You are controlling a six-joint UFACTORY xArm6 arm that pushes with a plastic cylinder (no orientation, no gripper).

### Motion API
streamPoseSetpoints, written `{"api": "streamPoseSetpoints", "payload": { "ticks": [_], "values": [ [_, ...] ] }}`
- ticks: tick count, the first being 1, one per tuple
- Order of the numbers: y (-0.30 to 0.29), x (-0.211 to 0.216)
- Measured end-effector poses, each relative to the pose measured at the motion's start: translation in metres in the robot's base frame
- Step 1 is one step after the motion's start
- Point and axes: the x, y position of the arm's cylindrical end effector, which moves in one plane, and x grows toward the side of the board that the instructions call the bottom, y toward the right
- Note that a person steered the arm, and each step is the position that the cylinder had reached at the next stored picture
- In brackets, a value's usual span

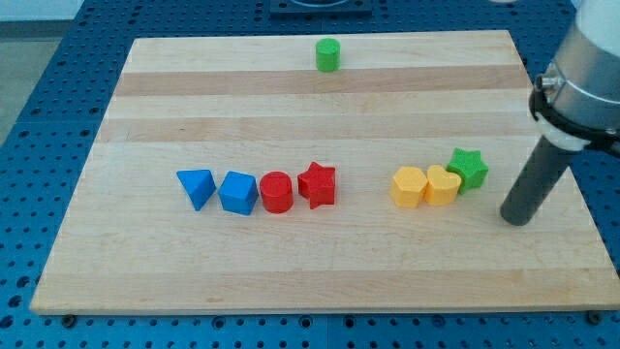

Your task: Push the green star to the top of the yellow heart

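Observation:
The green star (469,168) sits at the view's right on the wooden board (320,262), touching the upper right side of the yellow heart (443,185). A second yellow block, a hexagon (409,187), sits against the heart's left side. My tip (518,219) rests on the board to the right of and slightly below the green star, apart from it by a small gap. The dark rod rises from the tip up and to the right, out of the view.
A row of blocks lies left of centre: blue triangle (197,187), blue cube (238,192), red cylinder (277,191), red star (318,184). A green cylinder (328,54) stands near the board's top edge. The board's right edge is close to my tip.

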Motion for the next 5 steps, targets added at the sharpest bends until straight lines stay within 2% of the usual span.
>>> {"api": "streamPoseSetpoints", "payload": {
  "ticks": [1, 2, 3, 4, 5],
  "values": [
    [-0.008, -0.001],
    [-0.008, -0.024],
    [-0.012, -0.074],
    [-0.026, -0.102],
    [-0.036, -0.113]
  ]
}}
